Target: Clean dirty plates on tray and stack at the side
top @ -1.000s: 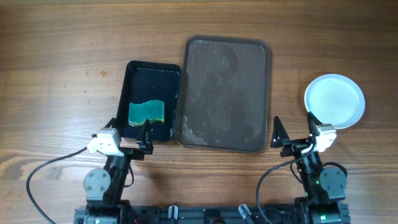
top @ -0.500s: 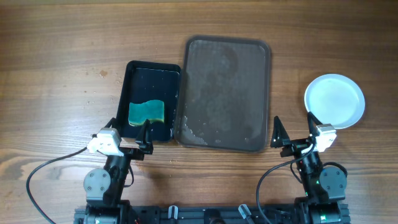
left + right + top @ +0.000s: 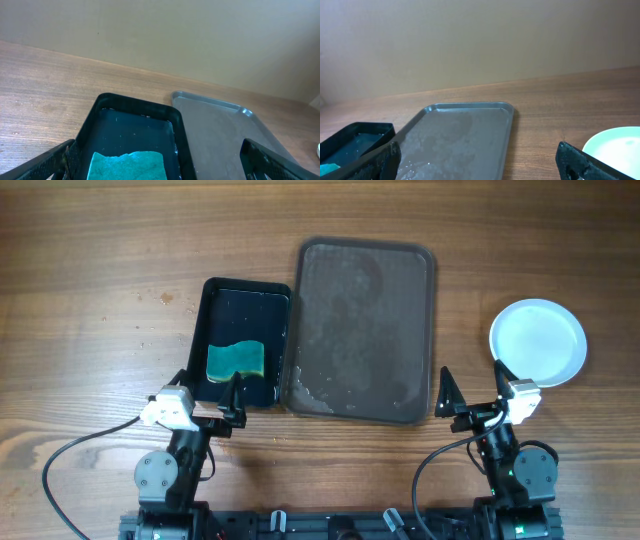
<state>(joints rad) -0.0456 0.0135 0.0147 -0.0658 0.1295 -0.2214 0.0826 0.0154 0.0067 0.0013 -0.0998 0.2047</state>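
Note:
The grey metal tray (image 3: 365, 330) lies mid-table, wet and with no plate on it; it also shows in the left wrist view (image 3: 220, 135) and the right wrist view (image 3: 460, 135). A white plate (image 3: 538, 342) sits on the table right of the tray, its edge in the right wrist view (image 3: 615, 145). A teal sponge (image 3: 236, 359) lies in the black water tub (image 3: 215, 295), also seen in the left wrist view (image 3: 127, 166). My left gripper (image 3: 210, 385) is open and empty at the tub's near end. My right gripper (image 3: 472, 390) is open and empty between tray and plate.
Both arm bases stand at the near table edge with cables trailing. Bare wood lies left of the black tub and behind the tray. A plain wall stands beyond the far table edge.

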